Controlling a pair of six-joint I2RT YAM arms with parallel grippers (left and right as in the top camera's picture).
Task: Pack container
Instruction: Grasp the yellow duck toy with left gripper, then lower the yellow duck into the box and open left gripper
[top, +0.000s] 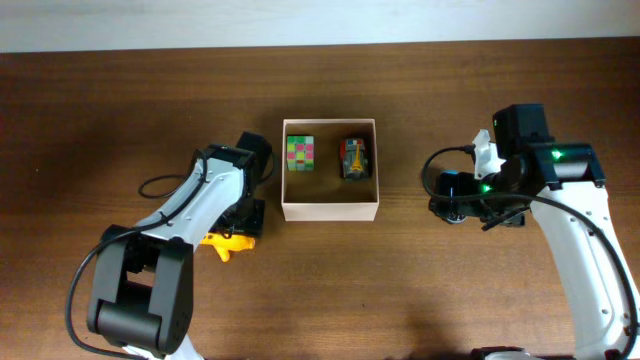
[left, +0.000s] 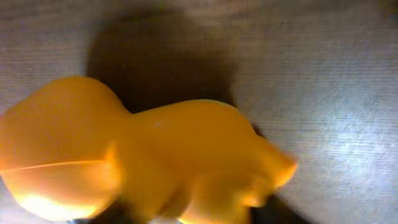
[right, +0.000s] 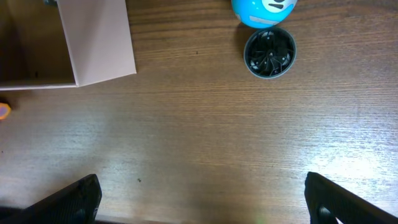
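The container (top: 330, 207) is a square open box with white walls and a tan inside, at the table's middle. A multicoloured puzzle cube (top: 300, 153) and a small dark toy car (top: 354, 158) lie in it. My left gripper (top: 238, 222) is down on the table left of the box, shut on a yellow toy (top: 224, 244). That toy (left: 155, 155) fills the left wrist view. My right gripper (right: 202, 186) is wide open and empty over bare wood, right of the box (right: 99, 43); it also shows in the overhead view (top: 478, 200).
A blue ball-like toy (right: 264, 9) and a dark round cap (right: 269, 53) lie on the table just ahead of the right gripper. The blue toy also shows in the overhead view (top: 455, 185). A black cable (top: 160, 185) loops from the left arm in the air beside it.
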